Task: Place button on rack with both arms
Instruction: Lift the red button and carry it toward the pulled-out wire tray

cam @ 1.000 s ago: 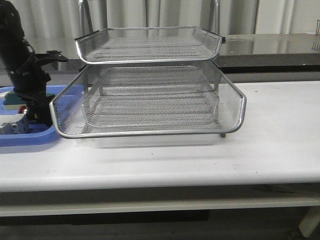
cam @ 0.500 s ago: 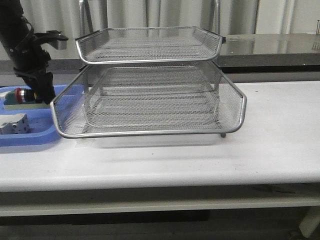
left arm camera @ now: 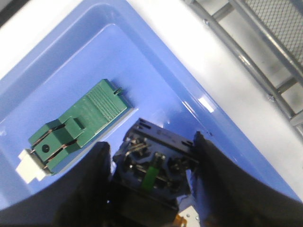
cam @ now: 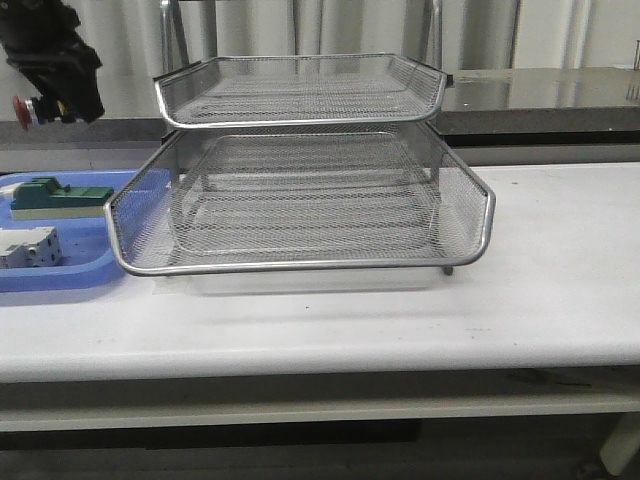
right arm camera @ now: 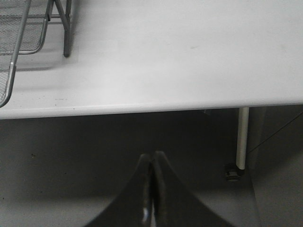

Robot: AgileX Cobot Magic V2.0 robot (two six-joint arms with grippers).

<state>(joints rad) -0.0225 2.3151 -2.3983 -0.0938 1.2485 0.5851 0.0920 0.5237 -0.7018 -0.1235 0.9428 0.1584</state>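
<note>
No brand, label or writing could be read anywhere. The rack point(cam: 300, 170) was silver wire mesh on a chrome frame, its tiers stacked on the white surface point(cam: 540, 290). Left of it lay a flat blue plastic tray point(cam: 70, 275) holding a green block point(cam: 58, 195) and a white block point(cam: 25, 245). The left end effector point(cam: 62, 98) hung high above that tray, level with the top tier, its black fingers point(left arm camera: 90, 184) pinching the button point(left arm camera: 154, 168) by its dark contact block; the red cap point(cam: 27, 107) stuck out sideways. The right end effector point(right arm camera: 151, 189) sat well above the surface level, its fingers pressed together, holding nothing.
</note>
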